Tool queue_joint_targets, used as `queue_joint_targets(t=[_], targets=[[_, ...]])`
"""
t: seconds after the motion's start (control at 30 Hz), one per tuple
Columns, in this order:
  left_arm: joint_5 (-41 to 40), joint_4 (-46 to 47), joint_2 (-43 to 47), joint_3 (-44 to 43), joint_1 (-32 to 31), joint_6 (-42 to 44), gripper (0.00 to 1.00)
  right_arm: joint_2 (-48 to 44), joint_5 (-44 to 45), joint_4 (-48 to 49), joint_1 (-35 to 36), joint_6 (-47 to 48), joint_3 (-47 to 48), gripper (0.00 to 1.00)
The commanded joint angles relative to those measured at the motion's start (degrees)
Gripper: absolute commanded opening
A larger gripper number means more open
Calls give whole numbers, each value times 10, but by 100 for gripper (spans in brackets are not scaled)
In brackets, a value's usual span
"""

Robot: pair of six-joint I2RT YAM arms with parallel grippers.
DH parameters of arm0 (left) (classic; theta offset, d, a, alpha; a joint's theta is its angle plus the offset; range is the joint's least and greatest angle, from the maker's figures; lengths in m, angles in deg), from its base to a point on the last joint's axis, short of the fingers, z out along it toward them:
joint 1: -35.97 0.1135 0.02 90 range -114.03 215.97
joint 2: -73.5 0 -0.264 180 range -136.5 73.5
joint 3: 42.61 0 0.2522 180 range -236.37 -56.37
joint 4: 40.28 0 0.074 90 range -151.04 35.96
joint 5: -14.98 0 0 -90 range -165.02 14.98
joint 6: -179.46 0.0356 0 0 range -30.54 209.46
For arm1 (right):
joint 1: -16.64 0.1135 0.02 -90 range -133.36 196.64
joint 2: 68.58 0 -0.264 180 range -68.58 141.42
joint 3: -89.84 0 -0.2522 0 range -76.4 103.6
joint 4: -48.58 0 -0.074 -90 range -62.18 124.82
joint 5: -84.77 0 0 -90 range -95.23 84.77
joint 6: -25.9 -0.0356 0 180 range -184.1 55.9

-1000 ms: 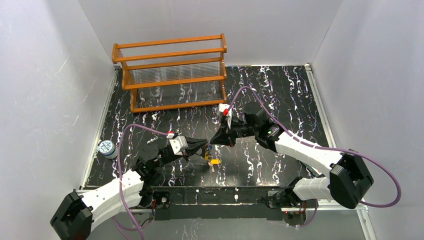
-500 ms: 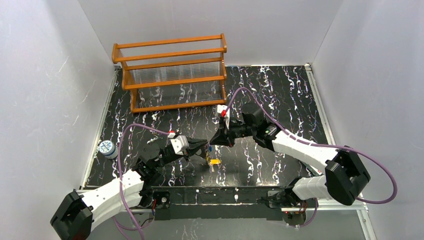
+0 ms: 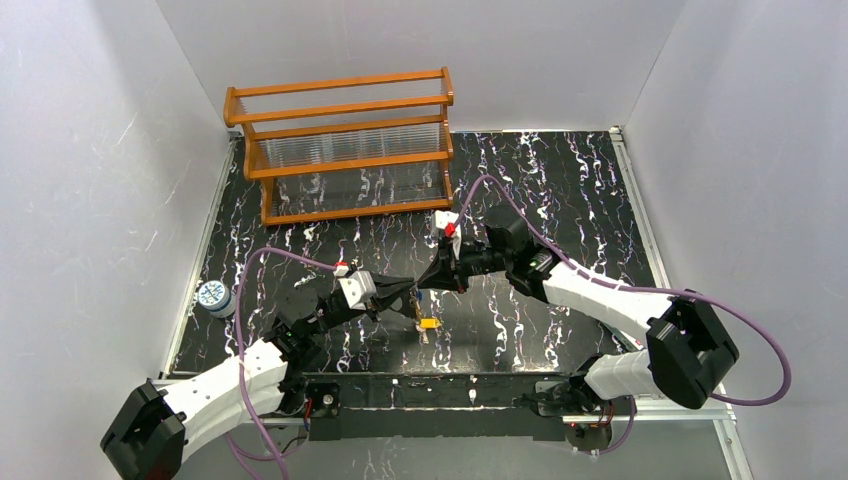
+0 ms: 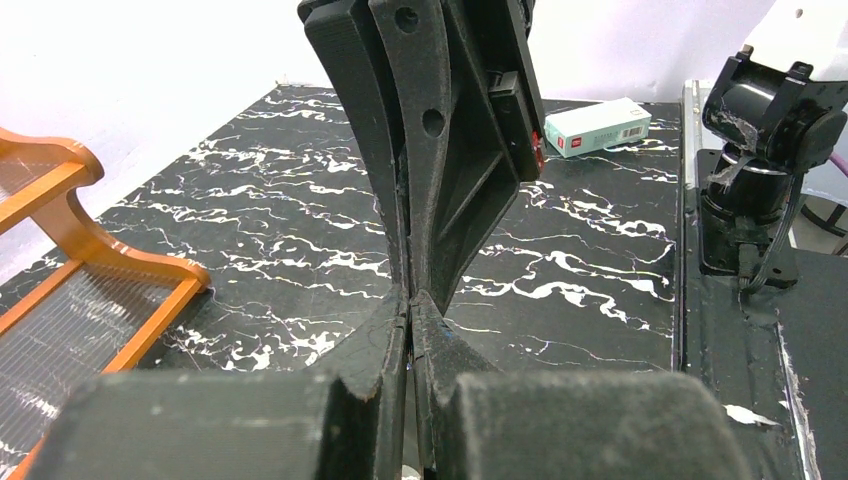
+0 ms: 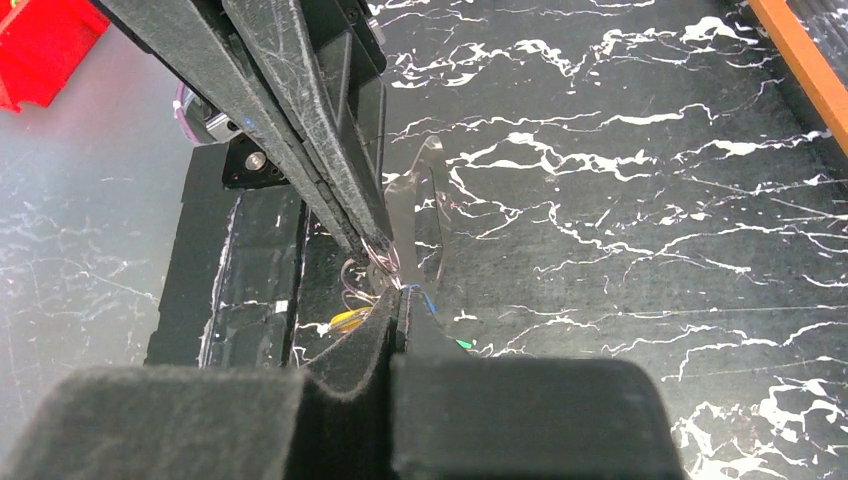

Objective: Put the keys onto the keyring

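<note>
My left gripper [image 3: 408,291] and right gripper [image 3: 424,284] meet tip to tip well above the black marbled table, both shut. In the right wrist view the keyring [image 5: 424,205] shows as a pale thin loop rising from between the two sets of tips, with thin wire coils under the left gripper's tip [image 5: 374,246]. A blue key [image 5: 426,298] shows as a sliver at my right gripper [image 5: 400,296]. A yellow key [image 3: 430,323] sits just below the tips and also shows in the right wrist view [image 5: 346,320]. A green key [image 5: 462,344] peeks out beside my right finger. In the left wrist view my left gripper [image 4: 411,302] is shut against the right fingers.
An orange wooden rack [image 3: 345,150] stands at the back left. A blue-and-white jar [image 3: 213,297] sits at the left edge. A green-white box [image 4: 598,127] lies at the table's right side by the right arm base [image 4: 760,170]. A red object [image 5: 40,40] lies beyond the table.
The right arm's elbow has shifted slightly left and back. Both grippers stay shut and tip to tip. The yellow key has not moved.
</note>
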State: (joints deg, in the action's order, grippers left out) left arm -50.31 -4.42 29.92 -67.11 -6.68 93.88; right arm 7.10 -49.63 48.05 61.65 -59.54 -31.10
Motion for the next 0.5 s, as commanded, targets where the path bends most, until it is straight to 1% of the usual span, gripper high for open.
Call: queue_joint_targets(t=[0.0,0.17,0.27,0.3,0.33,0.4,0.47], targets=[[0,45,13,-5,-2,-2,0,5,-37,45,7,31,-10,1],[0,45,16,-3,-2,-4,0,15,-34,47,14,45,-12,1],[-2,45,18,-1,-2,-4,0,11,-21,71,19,42,-27,7],[-2,45,18,0,-2,-5,0,7,-17,84,21,38,-33,10],[-3,46,19,1,-2,-5,0,3,-15,97,23,38,-40,15],[-4,45,21,3,-2,-5,0,-6,-14,116,22,37,-53,17],[-6,46,23,4,-2,-6,0,-15,-13,131,23,38,-63,23]])
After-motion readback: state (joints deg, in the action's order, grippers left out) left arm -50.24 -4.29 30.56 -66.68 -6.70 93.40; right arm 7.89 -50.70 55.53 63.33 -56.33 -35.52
